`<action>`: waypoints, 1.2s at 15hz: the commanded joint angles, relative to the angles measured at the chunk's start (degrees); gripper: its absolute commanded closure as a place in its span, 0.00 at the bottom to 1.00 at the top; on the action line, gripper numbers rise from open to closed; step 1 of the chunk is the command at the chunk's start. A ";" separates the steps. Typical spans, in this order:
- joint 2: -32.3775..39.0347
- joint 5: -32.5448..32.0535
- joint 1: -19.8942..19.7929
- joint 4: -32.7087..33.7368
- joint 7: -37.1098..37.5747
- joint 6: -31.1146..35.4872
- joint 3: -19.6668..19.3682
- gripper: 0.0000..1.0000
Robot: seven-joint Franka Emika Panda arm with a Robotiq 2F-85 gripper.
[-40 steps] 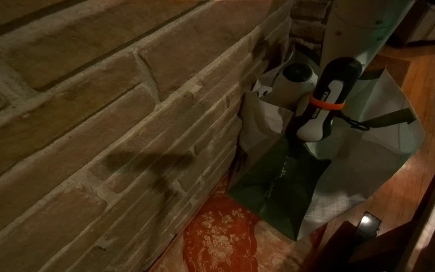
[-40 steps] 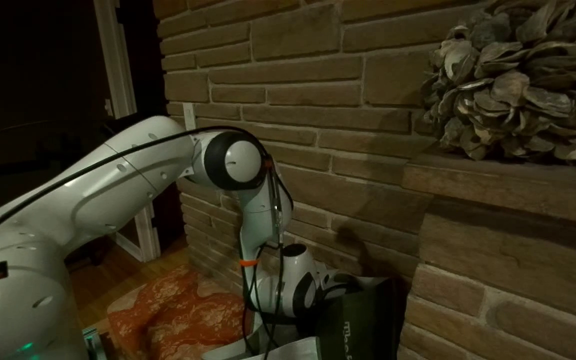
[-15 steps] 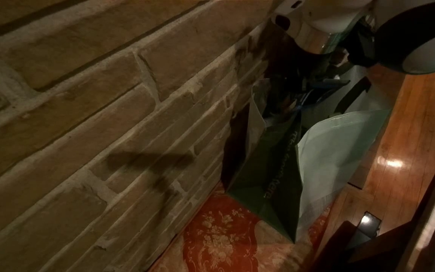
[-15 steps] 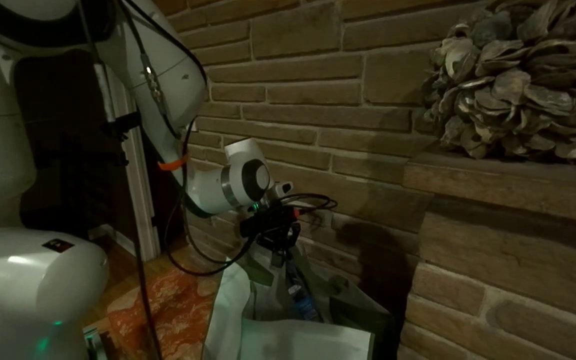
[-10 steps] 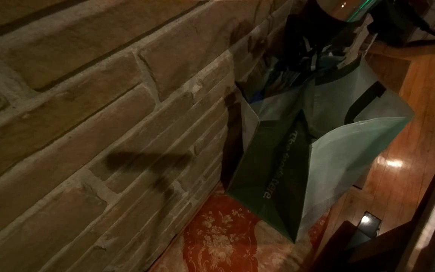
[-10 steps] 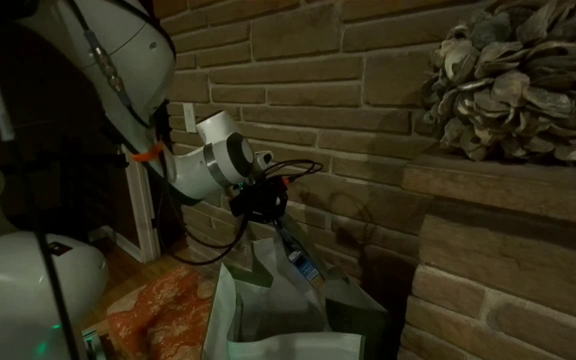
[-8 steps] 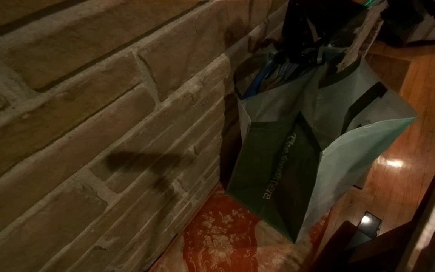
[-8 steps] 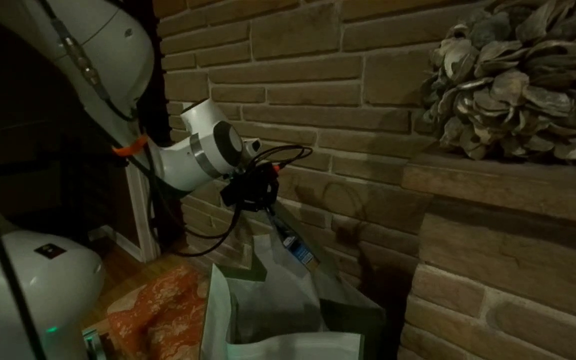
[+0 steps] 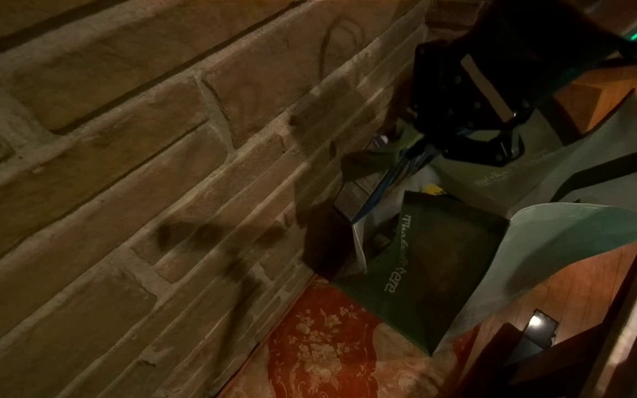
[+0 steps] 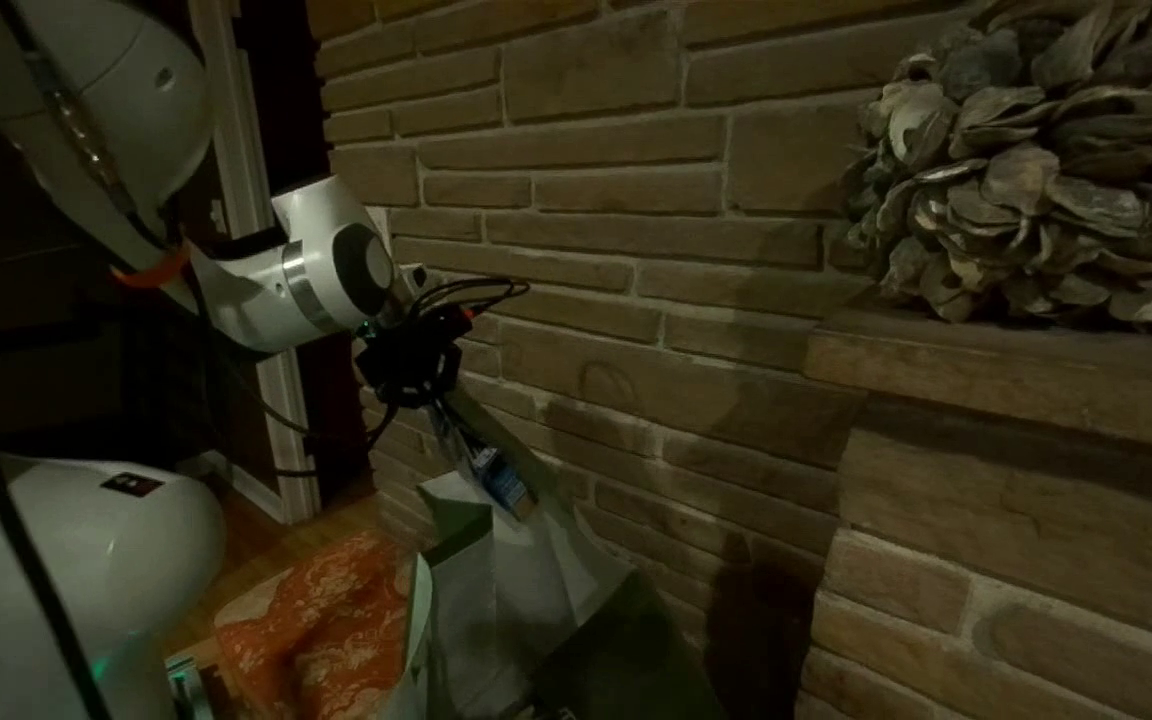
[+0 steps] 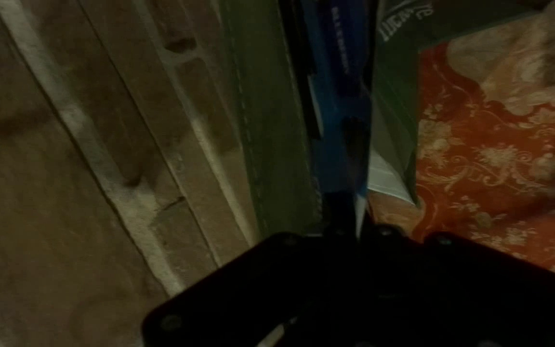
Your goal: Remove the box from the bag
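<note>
The blue box (image 9: 383, 188) hangs tilted at the bag's mouth in both exterior views, its free end pointing down; it also shows there (image 10: 501, 482). My gripper (image 10: 444, 412) is above it, shut on its upper end. In the wrist view the box (image 11: 340, 111) runs up from between the dark fingertips of the gripper (image 11: 347, 219). The dark green bag (image 9: 434, 265) is pulled askew. One of its green edges (image 11: 277, 120) lies alongside the box and reaches up to the fingers; I cannot tell whether it is gripped too. The box's gripped end is hidden.
A stone wall (image 9: 213, 182) stands close beside the bag and gripper. An orange-red patterned patch (image 10: 326, 620) lies by the bag. A yellow item (image 9: 433, 189) shows inside the bag. A shell cluster (image 10: 1046, 170) sits on a ledge (image 10: 1016, 370). A small dark object (image 9: 539, 329) lies on the floor.
The arm has come up out of the bag, drawing the box up. It has then moved left in an exterior view, and the bag has leaned and stretched the same way.
</note>
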 commanded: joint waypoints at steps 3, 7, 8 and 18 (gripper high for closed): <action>-0.59 22.79 -4.30 2.38 -11.09 -11.13 6.89 0.98; -0.71 30.66 -11.59 4.48 -12.29 -19.69 10.45 0.98; -0.87 32.22 -13.26 4.95 -12.75 -21.85 11.00 0.98; -2.91 53.51 -19.22 7.97 -25.42 -31.45 10.36 0.99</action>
